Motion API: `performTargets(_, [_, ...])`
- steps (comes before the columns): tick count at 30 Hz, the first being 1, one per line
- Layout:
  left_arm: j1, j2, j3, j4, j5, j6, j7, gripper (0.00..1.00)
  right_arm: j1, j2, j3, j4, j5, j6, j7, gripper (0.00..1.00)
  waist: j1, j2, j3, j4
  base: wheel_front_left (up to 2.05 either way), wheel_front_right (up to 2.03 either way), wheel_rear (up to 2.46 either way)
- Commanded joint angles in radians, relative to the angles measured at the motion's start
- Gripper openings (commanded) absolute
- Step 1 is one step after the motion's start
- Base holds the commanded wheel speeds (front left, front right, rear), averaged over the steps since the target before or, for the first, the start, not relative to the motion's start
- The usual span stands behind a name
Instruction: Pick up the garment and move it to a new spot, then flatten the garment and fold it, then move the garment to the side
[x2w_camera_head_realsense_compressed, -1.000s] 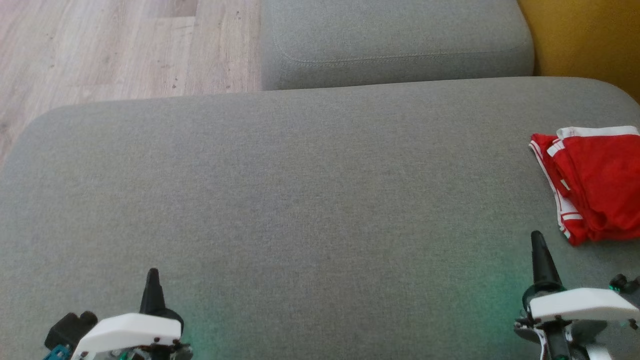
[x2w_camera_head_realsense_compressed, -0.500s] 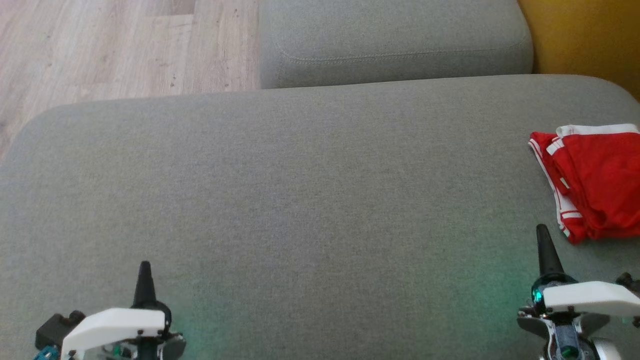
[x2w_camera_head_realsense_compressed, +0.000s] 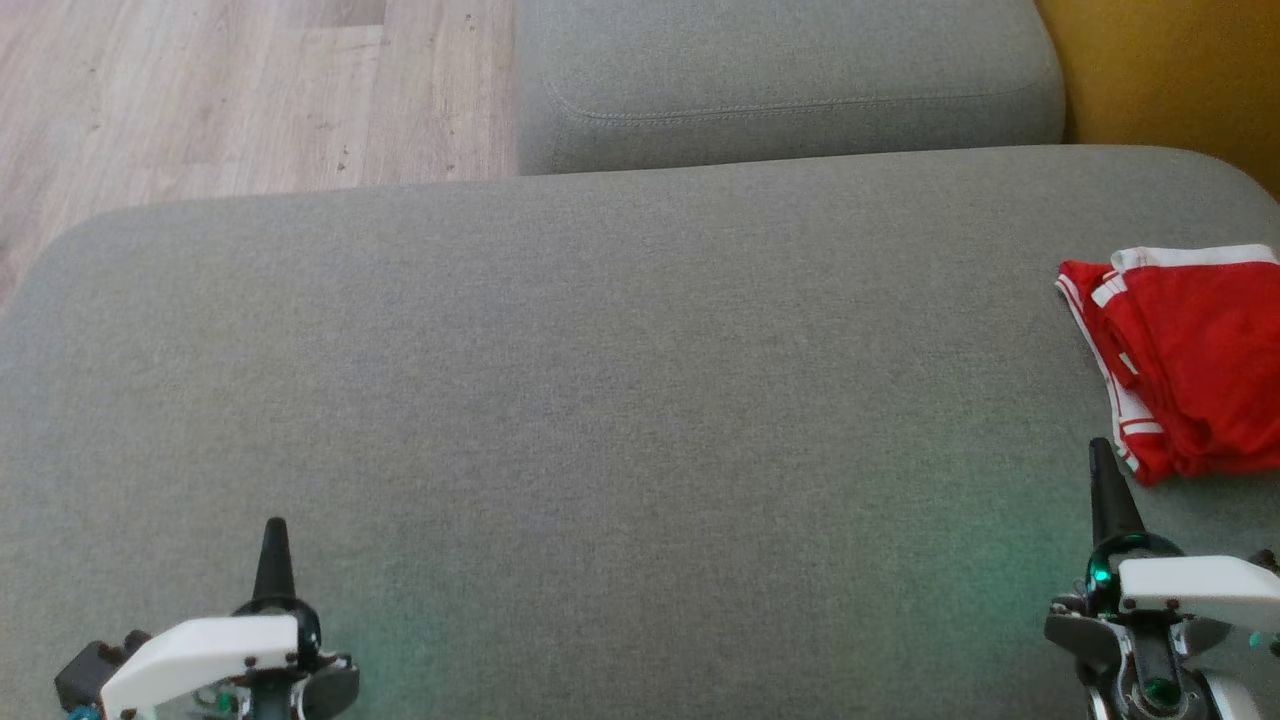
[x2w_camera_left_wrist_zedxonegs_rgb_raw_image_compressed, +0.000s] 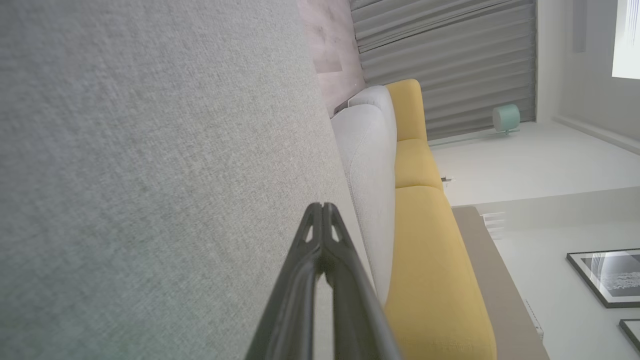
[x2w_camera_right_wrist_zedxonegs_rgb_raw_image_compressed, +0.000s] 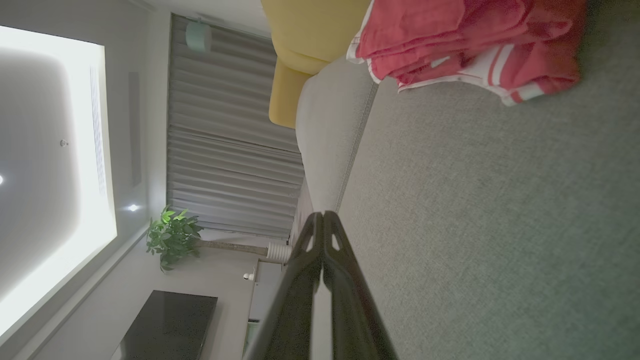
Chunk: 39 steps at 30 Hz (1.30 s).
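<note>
The wide grey seat cushion (x2w_camera_head_realsense_compressed: 620, 380) runs outward from the near edge of the head view. It lies bare across its middle and left, so there is a broad open stretch between the two grippers and beyond them. Its far edge is rounded. At the far left corner it curves off toward the wooden floor (x2w_camera_head_realsense_compressed: 200, 100). A second grey cushion (x2w_camera_head_realsense_compressed: 790, 90) sits against that far edge, with yellow upholstery (x2w_camera_head_realsense_compressed: 1170, 70) at the far right.

The garment (x2w_camera_head_realsense_compressed: 1190, 360) is red with white stripes and trim, folded into a compact stack. It rests on the right side of the seat cushion, and the right border of the head view cuts it off. In the right wrist view the garment (x2w_camera_right_wrist_zedxonegs_rgb_raw_image_compressed: 465, 45) shows several layered folds, with striped edges along its near side.

The left gripper (x2w_camera_head_realsense_compressed: 273, 530) sits at the lower left, its white wrist cover behind it and its fingers pointing away over the cushion. In its own wrist view the left gripper (x2w_camera_left_wrist_zedxonegs_rgb_raw_image_compressed: 322, 207) has its fingers pressed together to a single point and holds nothing. The right gripper (x2w_camera_head_realsense_compressed: 1100, 450) sits at the lower right in the same posture. Its tip is near the garment's near corner but apart from it. The right gripper (x2w_camera_right_wrist_zedxonegs_rgb_raw_image_compressed: 322, 216) is likewise pressed together and empty. I cannot tell whether either tip touches the fabric.
</note>
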Motion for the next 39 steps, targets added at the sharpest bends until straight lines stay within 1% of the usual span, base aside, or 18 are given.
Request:
performTargets(1, [-0.063, 0.003, 0.044, -0.036, -0.025, -0.014, 0.011, 0.0, -0.055, -0.022, 0.012, -0.029, 0.037, 0.007, 0.01, 0.0, 0.0, 0.0, 0.0, 0.0, 0.0, 0.0, 0.0])
performTargets(23, [-0.085, -0.028, 0.141, -0.041, -0.193, -0.078, 0.072, 0.0, -0.089, -0.021, -0.014, -0.017, 0.285, 0.008, 0.043, 0.0, 0.0, 0.0, 0.006, -0.006, 0.0, 0.0, 0.0])
performTargets(39, [-0.085, -0.029, 0.143, -0.041, -0.192, -0.078, 0.074, 0.0, -0.089, -0.017, -0.02, -0.016, 0.28, 0.008, 0.047, 0.0, 0.0, 0.0, 0.006, -0.006, 0.0, 0.0, 0.0])
